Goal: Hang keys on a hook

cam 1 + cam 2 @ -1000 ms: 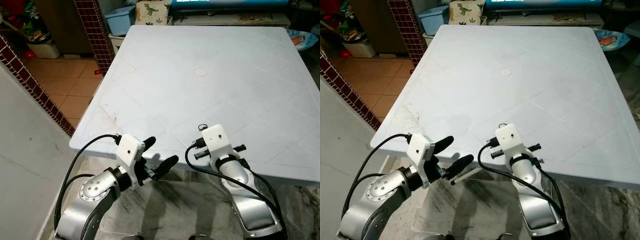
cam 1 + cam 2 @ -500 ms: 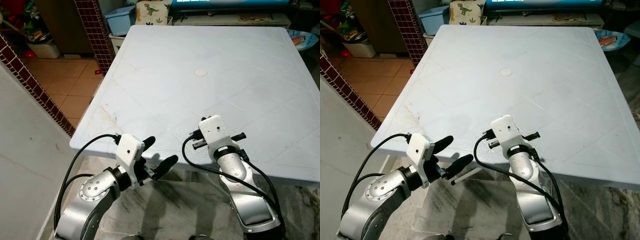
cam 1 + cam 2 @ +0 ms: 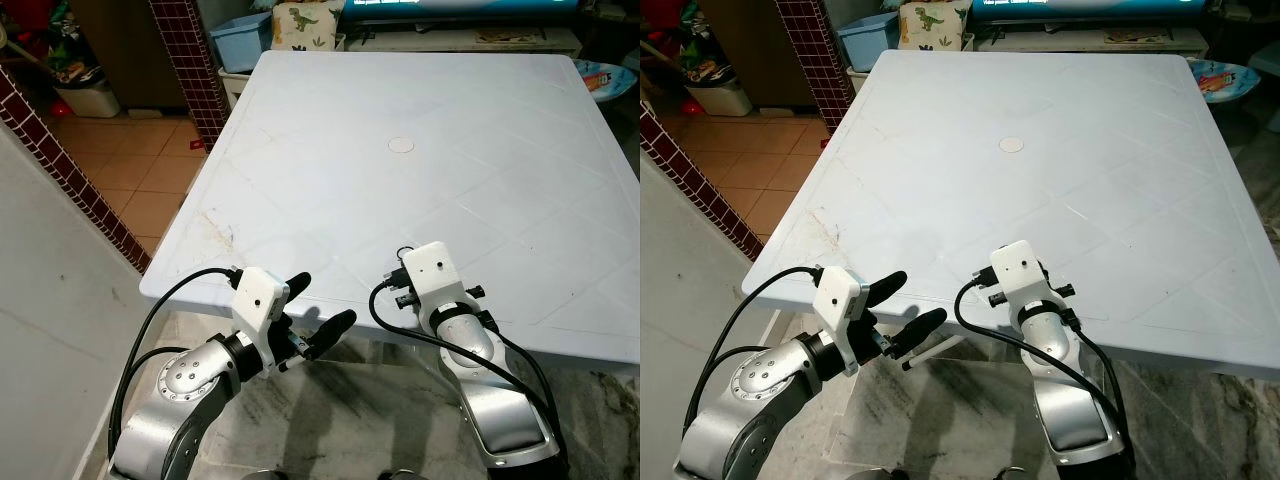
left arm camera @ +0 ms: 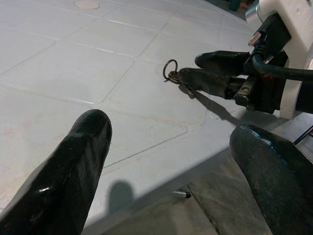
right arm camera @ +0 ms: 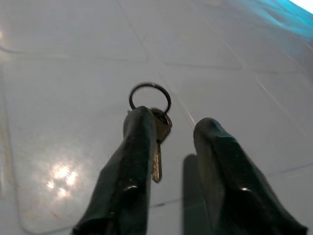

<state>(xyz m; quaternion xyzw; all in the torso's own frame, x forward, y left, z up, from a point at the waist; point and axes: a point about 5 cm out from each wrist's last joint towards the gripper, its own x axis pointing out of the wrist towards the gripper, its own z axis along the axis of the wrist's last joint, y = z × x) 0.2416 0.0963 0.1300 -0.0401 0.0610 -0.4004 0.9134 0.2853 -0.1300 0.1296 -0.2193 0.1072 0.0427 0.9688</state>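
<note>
A small brass-coloured key on a thin dark metal ring (image 5: 150, 98) lies on the pale blue-white plastic worktop (image 3: 420, 110), close to its near edge and a little right of the middle. The right tool (image 5: 172, 128) is set down over it with its two black fingers (image 5: 132, 161) parted. The key sits against the inner side of one finger, its blade running back along that finger into the gap, while the ring pokes out just past the fingertip. The other finger stands apart from the key, so the tool is spread and grips nothing.

From the left wrist view the same ring (image 4: 170, 71) shows at the tip of the right tool's nearer finger, resting on the worktop surface.

The left tool (image 3: 312, 305) hovers off the near edge of the worktop, to the left of the key and well apart from it, its fingers spread wide and empty.

A round white disc (image 3: 400, 144) is set into the worktop farther back, well apart from the key.
</note>
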